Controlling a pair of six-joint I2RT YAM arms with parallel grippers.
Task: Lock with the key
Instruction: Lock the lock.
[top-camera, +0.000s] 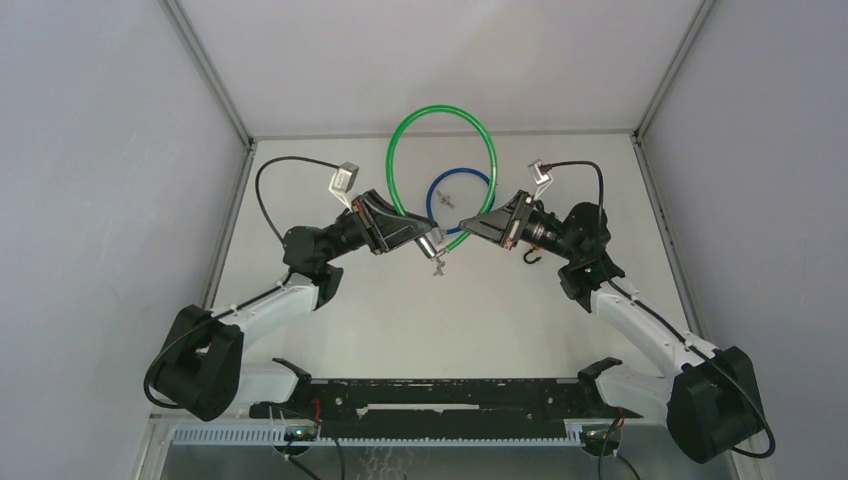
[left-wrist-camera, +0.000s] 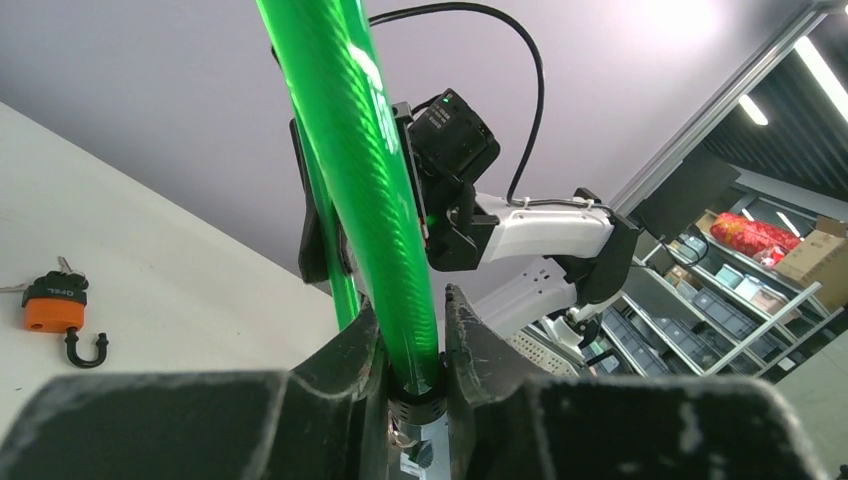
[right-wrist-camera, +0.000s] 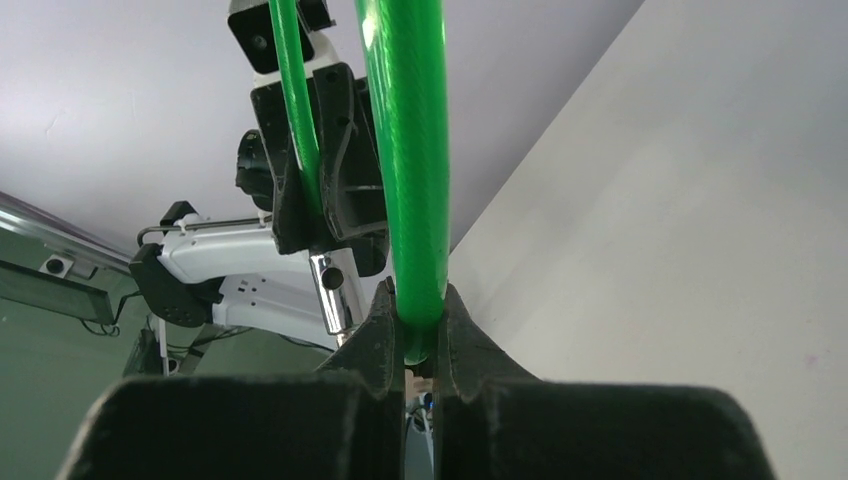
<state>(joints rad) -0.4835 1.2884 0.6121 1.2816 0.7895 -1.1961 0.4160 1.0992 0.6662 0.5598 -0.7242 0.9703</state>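
left gripper (left-wrist-camera: 412, 330): closed on the green cable lock (top-camera: 400, 140), at the end just above its chrome lock barrel (right-wrist-camera: 330, 290)
right gripper (right-wrist-camera: 415, 320): clamped tight on the cable's other end, tip facing the barrel, just apart from it
cable: loop arches up and back from both grippers, held above the table (top-camera: 350, 320)
keys (top-camera: 437, 265): small bunch just below the barrel
blue cable (top-camera: 432, 200): coiled on the table behind the grippers
orange padlock (left-wrist-camera: 52, 310): lies on the table, shackle open, keys beside it
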